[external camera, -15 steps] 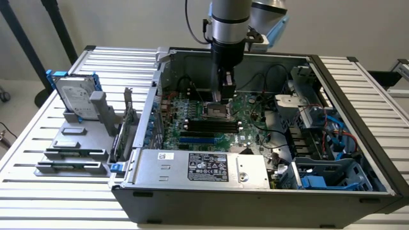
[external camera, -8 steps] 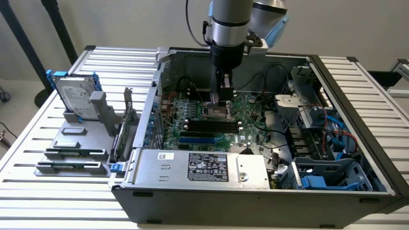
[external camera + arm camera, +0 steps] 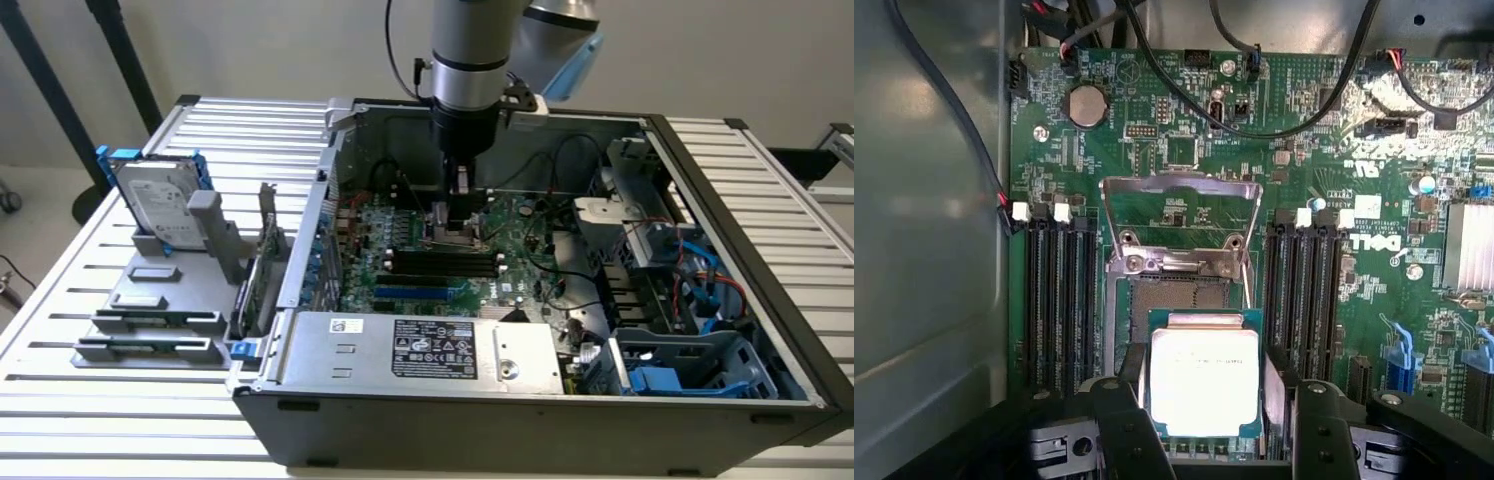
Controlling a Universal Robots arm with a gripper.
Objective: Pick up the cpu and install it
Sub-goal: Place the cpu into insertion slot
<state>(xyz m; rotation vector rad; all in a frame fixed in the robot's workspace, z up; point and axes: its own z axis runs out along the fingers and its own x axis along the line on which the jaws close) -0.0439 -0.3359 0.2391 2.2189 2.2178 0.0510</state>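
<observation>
The cpu (image 3: 1204, 378), a flat square chip with a shiny silver top and a green rim, sits between my gripper's (image 3: 1206, 425) two black fingers (image 3: 1126, 415), which press against its opposite sides. It hangs level just over the near part of the open socket (image 3: 1184, 292), whose metal load plate (image 3: 1182, 215) stands flipped up behind it. In the exterior view my gripper (image 3: 454, 218) reaches straight down into the open computer case (image 3: 534, 405), low over the green motherboard (image 3: 534, 215).
Black memory slots (image 3: 1054, 300) flank the socket on both sides. Black cables (image 3: 1254, 110) loop over the board's far part. A power supply (image 3: 427, 350) fills the case's front. Outside the case, a hard drive in a blue frame (image 3: 158, 205) stands on a grey holder (image 3: 154, 300).
</observation>
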